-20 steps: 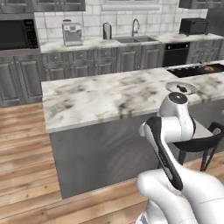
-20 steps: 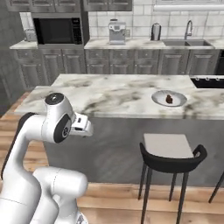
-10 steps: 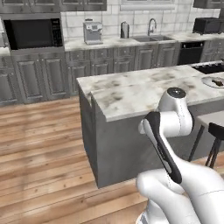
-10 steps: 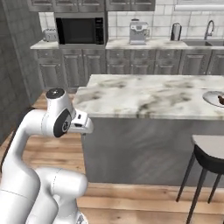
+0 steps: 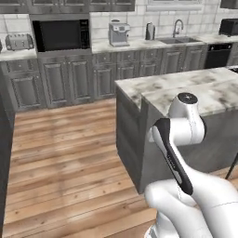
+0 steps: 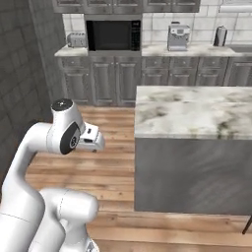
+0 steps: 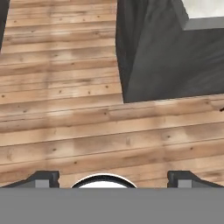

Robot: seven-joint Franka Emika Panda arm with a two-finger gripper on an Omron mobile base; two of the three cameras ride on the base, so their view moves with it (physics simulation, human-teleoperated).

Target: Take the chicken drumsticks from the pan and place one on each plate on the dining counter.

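End effector (image 7: pixel 112 177): dark fingertips wide apart, empty, aimed at brown plank floor (image 7: pixel 61 87). Long white marble dining surface with dark grey front (image 6: pixel 197 110): near, bare on its visible part. Drumsticks, pan, plates: whereabouts cannot be told. Risk: folded white arm (image 5: pixel 179 135) clipping the surface corner, being close beside it.

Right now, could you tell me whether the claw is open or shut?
Open and empty. In the hand view the claw has its two dark fingertips far apart, with some wooden floor and a white, black-rimmed round shape between them.
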